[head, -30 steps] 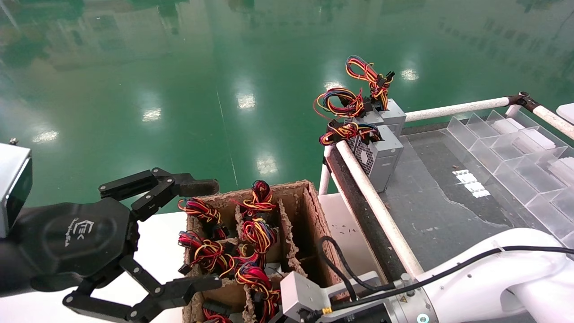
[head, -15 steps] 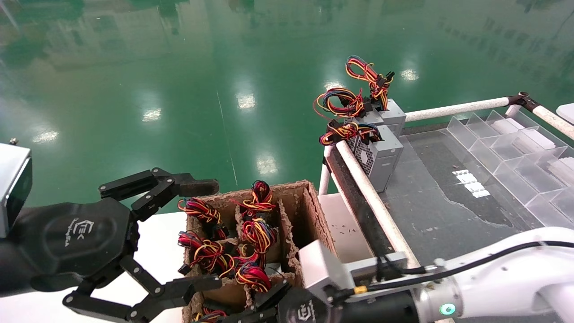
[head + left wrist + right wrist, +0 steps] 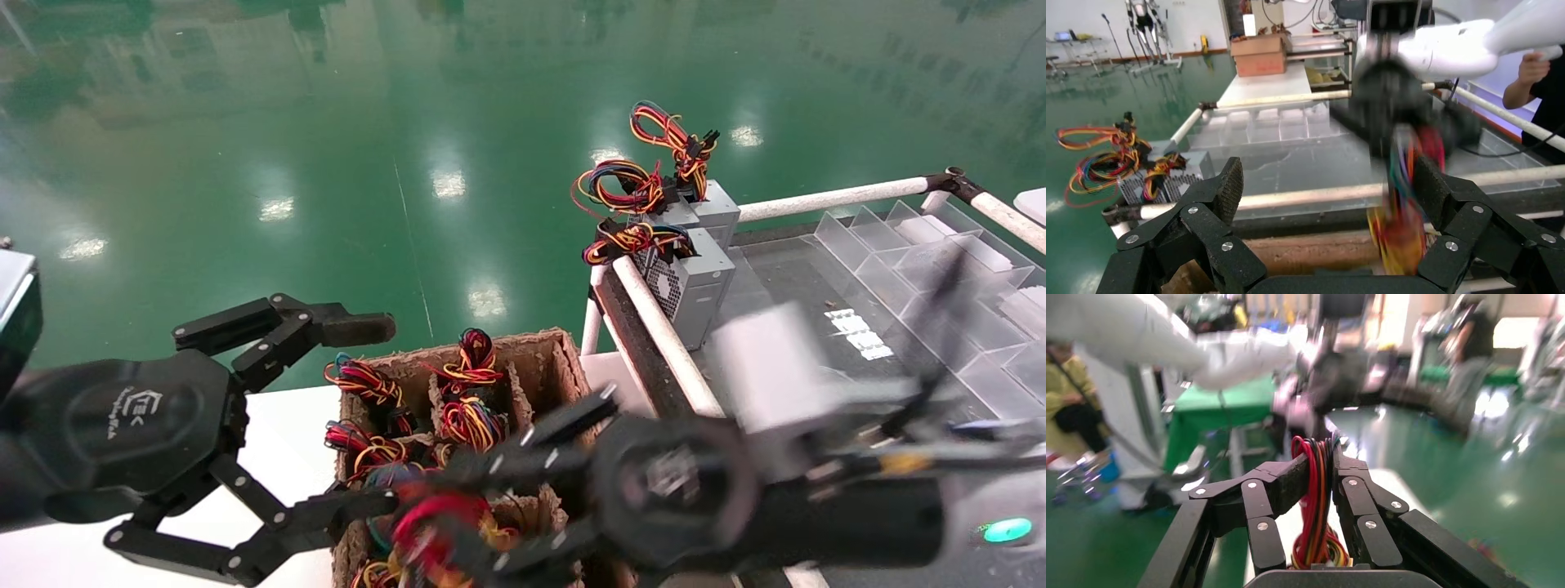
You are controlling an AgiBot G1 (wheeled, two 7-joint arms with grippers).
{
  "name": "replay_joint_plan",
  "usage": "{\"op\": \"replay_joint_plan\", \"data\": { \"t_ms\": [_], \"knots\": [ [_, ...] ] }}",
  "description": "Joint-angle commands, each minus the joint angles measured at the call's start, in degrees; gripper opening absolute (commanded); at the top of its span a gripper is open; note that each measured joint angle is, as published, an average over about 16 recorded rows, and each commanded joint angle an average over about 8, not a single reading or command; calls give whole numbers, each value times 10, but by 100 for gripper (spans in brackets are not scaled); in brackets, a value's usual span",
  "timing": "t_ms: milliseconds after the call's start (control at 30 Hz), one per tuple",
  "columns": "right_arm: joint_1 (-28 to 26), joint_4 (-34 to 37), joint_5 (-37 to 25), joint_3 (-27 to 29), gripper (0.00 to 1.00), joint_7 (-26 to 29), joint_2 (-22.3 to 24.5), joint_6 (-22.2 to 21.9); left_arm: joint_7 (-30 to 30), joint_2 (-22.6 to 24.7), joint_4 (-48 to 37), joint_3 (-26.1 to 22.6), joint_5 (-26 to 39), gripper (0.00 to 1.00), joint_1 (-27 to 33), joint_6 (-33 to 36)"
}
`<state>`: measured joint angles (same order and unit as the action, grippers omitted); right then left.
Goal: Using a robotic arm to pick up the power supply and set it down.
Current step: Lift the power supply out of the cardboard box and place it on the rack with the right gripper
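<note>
My right gripper (image 3: pixel 1321 458) is shut on the power supply's red, yellow and black wire bundle (image 3: pixel 1316 499), clamping its tall red loop between both pads. In the head view this gripper (image 3: pixel 498 523) shows blurred over the near side of the cardboard box (image 3: pixel 568 359), with the red bundle (image 3: pixel 431 523) at its tips. The power supply's grey body is hidden. My left gripper (image 3: pixel 368 416) hangs open beside the box's left side, holding nothing. In the left wrist view the left gripper (image 3: pixel 1329 187) frames the blurred bundle (image 3: pixel 1404 226).
The divided cardboard box holds several more wire bundles (image 3: pixel 470 384). Three grey power supplies (image 3: pixel 695 278) stand at the corner of the white rail (image 3: pixel 662 343). Clear compartment trays (image 3: pixel 940 278) lie on the right. A person (image 3: pixel 1535 67) stands behind the bench.
My right arm has swung up from the bottom edge and to the right, its gripper now carrying the red bundle. My left gripper has barely moved.
</note>
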<state>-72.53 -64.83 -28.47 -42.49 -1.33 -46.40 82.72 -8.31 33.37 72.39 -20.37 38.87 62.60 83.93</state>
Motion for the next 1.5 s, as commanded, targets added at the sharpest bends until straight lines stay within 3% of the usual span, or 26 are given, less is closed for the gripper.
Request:
{"op": "replay_joint_plan", "data": {
  "t_ms": [33,333,833,1133,1500],
  "knots": [
    [2,-20,17,15,0,-1,19,-9,0,0,0,0,0,100,0,0],
    [14,-23,63,63,0,-20,100,-14,0,0,0,0,0,100,0,0],
    [71,57,110,119,0,-89,218,-23,0,0,0,0,0,100,0,0],
    [86,133,117,132,0,-136,223,-33,0,0,0,0,0,100,0,0],
    [39,237,91,132,0,-169,186,-37,0,0,0,0,0,100,0,0]
  ]
}}
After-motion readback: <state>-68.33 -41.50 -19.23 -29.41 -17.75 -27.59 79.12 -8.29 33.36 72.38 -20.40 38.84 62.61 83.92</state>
